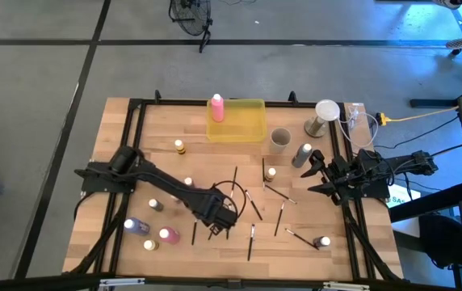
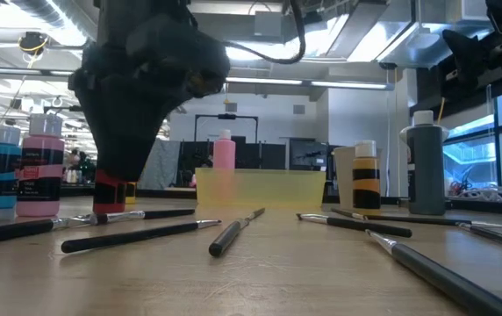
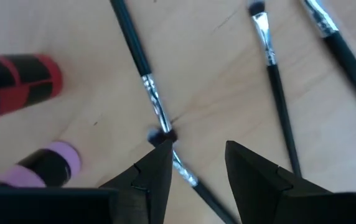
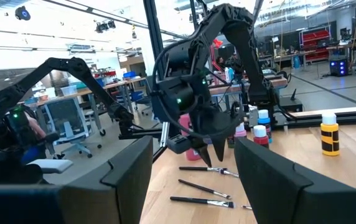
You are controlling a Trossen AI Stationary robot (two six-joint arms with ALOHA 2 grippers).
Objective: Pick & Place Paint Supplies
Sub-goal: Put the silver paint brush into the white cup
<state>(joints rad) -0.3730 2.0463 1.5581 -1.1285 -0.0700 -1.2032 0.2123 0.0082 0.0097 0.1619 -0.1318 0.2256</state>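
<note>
Pink is the only colour inside the yellow tray (image 1: 247,129): one pink bottle (image 1: 216,108) stands in it, so the task looks barely begun; the other paint bottles (image 1: 145,229) and paintbrushes (image 1: 251,241) lie scattered over the counter (image 1: 215,158). The left gripper (image 3: 196,171) hangs low with its jaws parted and empty, a brush (image 3: 145,78) lying just ahead of them, its ferrule touching or nearly touching one fingertip; a grasp seems next. The right gripper (image 4: 190,165) waits at the counter's edge, jaws wide, holding nothing.
</note>
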